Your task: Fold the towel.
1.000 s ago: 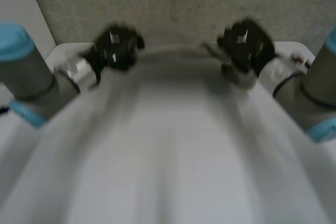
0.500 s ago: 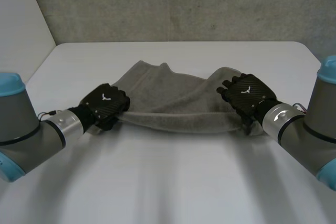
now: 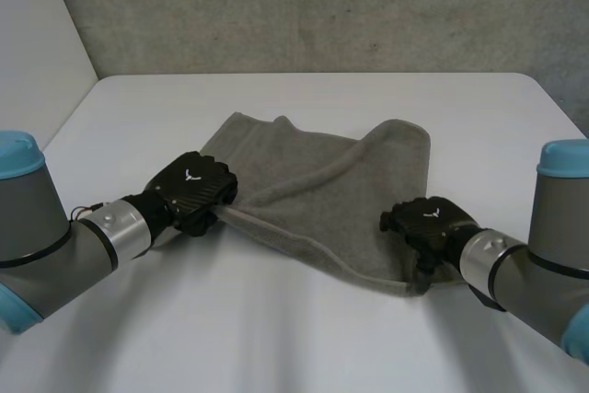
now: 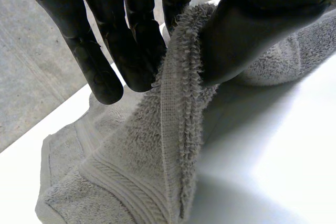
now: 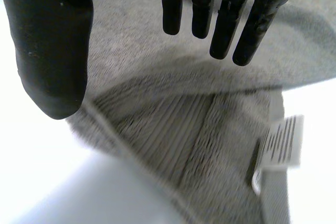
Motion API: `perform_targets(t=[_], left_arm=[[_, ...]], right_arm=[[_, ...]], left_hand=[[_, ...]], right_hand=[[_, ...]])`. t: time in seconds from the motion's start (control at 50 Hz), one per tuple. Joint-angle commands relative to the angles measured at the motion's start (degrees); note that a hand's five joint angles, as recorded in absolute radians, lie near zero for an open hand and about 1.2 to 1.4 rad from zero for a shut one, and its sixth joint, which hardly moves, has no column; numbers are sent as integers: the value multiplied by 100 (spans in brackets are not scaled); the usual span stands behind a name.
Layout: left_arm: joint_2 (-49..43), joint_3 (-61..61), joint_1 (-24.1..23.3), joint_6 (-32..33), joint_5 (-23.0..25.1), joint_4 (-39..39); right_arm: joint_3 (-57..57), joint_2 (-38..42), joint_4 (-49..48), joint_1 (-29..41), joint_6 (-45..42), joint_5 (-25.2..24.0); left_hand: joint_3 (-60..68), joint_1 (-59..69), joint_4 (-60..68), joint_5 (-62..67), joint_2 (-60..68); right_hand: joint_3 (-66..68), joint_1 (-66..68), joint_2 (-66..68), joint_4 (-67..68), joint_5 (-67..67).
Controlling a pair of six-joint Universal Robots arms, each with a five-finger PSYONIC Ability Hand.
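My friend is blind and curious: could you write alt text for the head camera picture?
A rumpled grey terry towel lies on a white table between two black robot hands: the left hand pinches its left edge, the right hand is open at its near right corner.

Head view: camera mounted between and behind the arms [image 3: 55, 236], raised, facing down and forward across the tabletop [image 3: 304, 338] to its far edge and the wall [image 3: 322, 6]; middle range. Left wrist view: very close, looking along the left hand [image 4: 126, 30] at a towel [image 4: 157, 150] edge. Right wrist view: equally close, along the right hand [image 5: 52, 40] onto the towel. All three views share the towel.
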Motion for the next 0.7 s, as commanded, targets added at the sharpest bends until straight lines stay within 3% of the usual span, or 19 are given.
perform_targets(t=[0.02,0.18,0.22,0.32,0.56,0.6,0.62,0.64,0.7], left_arm=[[-56,103,23,-14,-9,14],[-284,507,14,-243,-79,-47],[-302,665,31,-593,-79,-117],[-284,841,66,-1138,-62,-240],[-223,806,119,-1315,-18,-293],[-223,797,119,-1307,-18,-293],[-223,797,119,-1306,-18,-293],[-223,780,119,-1298,-18,-293],[-240,754,128,-1271,-18,-284]], right_arm=[[427,-374,12,-134,31,-260],[778,-506,-50,-125,136,-356],[814,-427,-146,-134,136,-391],[787,-85,-479,-195,58,-418],[559,197,-621,-195,48,-409],[559,197,-691,-195,48,-400],[559,197,-691,-195,48,-400],[550,128,-674,-195,48,-383],[567,-30,-665,-195,92,-435]], left_hand=[[305,583,247,310,275],[305,583,247,310,275],[305,583,247,310,275],[305,583,247,310,275],[305,583,247,310,275],[305,583,247,310,275],[305,583,247,310,275],[305,583,247,310,275],[305,583,247,310,275]], right_hand=[[112,141,120,77,4],[365,393,372,329,256],[1236,1264,1243,1200,1127],[1808,1837,1816,1773,1700],[2450,2479,2458,2415,2342],[4891,4919,4898,4855,4782],[4906,4934,4913,4870,4798],[5756,5784,5763,5720,5647],[5809,5837,5816,5773,5700]])
